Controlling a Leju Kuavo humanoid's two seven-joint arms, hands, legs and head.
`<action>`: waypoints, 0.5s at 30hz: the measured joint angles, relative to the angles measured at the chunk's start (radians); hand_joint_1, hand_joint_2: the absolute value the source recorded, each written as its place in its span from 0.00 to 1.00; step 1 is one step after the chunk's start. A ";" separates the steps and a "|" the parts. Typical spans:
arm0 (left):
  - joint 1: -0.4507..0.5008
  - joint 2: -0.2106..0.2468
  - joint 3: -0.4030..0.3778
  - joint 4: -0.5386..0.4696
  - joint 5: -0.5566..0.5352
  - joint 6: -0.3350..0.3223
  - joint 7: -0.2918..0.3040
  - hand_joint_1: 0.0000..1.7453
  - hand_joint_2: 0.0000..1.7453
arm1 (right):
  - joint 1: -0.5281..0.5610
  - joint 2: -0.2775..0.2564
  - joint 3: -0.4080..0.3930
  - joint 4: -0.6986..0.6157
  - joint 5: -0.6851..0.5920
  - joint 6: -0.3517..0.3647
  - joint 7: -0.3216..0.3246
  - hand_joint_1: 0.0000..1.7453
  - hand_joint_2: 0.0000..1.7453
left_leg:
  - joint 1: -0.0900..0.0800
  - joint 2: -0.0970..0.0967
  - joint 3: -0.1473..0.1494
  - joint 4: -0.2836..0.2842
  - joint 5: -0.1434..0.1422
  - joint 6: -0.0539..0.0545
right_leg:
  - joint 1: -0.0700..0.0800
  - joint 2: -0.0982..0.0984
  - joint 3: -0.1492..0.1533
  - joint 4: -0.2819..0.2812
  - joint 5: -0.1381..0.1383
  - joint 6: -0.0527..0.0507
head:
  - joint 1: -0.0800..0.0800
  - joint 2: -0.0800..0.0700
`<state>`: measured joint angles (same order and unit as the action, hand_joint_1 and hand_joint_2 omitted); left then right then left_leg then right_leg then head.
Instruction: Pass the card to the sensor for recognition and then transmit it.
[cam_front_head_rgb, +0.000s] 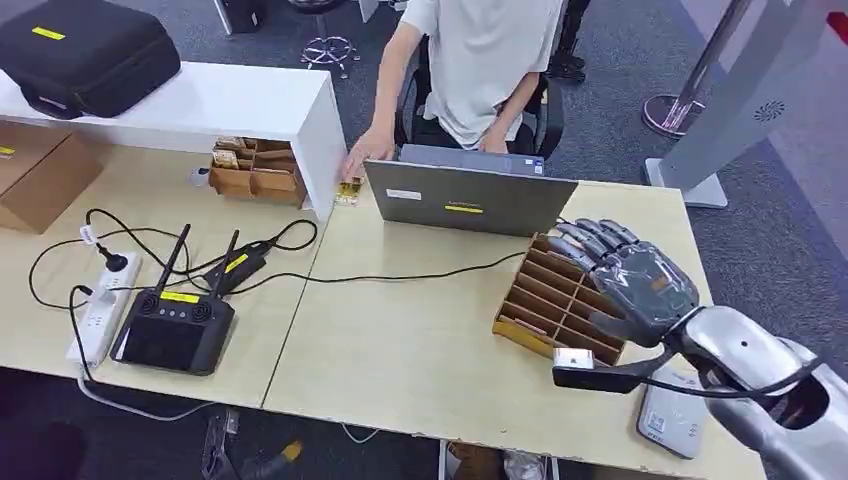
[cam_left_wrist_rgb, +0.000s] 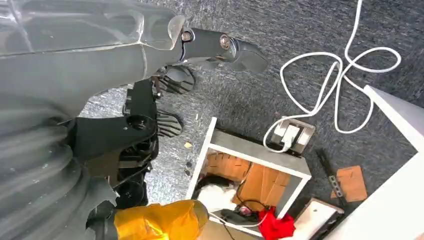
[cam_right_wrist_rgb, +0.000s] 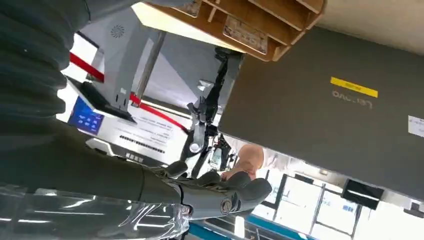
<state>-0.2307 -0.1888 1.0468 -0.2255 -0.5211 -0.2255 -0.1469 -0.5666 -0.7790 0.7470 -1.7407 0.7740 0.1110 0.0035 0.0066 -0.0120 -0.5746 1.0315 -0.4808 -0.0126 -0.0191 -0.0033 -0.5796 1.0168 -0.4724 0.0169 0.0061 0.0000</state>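
Note:
My right hand hovers over the right end of a wooden slotted organizer on the table, fingers stretched toward the laptop, thumb tucked under, nothing held. In the right wrist view the same hand reaches out flat beside the organizer. Most of the slots look empty. A white card sensor lies near the table's front right edge, just under my right forearm. My left hand hangs down beside my body above the carpet, fingers straight and holding nothing.
A grey laptop stands just behind the organizer, with a person seated at it. A black antenna device, a power strip and cables cover the left table. A black case rests on a white shelf.

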 joint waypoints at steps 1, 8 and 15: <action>0.001 0.001 -0.003 0.000 0.004 -0.002 0.000 0.00 1.00 | -0.002 -0.007 0.004 -0.003 -0.008 0.000 0.001 0.00 1.00 | 0.000 0.000 0.000 0.000 0.000 0.000 | 0.000 0.000 0.000 0.000 0.000 0.000 | 0.000 0.000; 0.023 0.019 -0.017 -0.002 0.038 -0.002 0.002 0.00 1.00 | 0.008 -0.082 0.011 -0.038 -0.050 -0.038 -0.016 0.00 1.00 | 0.000 0.000 0.000 0.000 0.000 0.000 | 0.000 0.000 -0.001 0.000 0.000 0.000 | 0.000 0.000; 0.034 0.031 -0.034 -0.002 0.062 -0.003 0.000 0.00 1.00 | 0.137 -0.144 -0.035 -0.084 -0.037 -0.130 -0.039 0.00 1.00 | 0.000 0.000 -0.001 0.000 0.000 0.000 | 0.000 0.000 -0.001 0.000 0.000 0.000 | 0.000 0.000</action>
<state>-0.1966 -0.1579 1.0132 -0.2277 -0.4593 -0.2281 -0.1469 -0.4294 -0.9232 0.7118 -1.8242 0.7367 -0.0191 -0.0355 0.0066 -0.0124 -0.5754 1.0315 -0.4813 -0.0125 -0.0190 -0.0038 -0.5804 1.0163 -0.4728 0.0172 0.0061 0.0000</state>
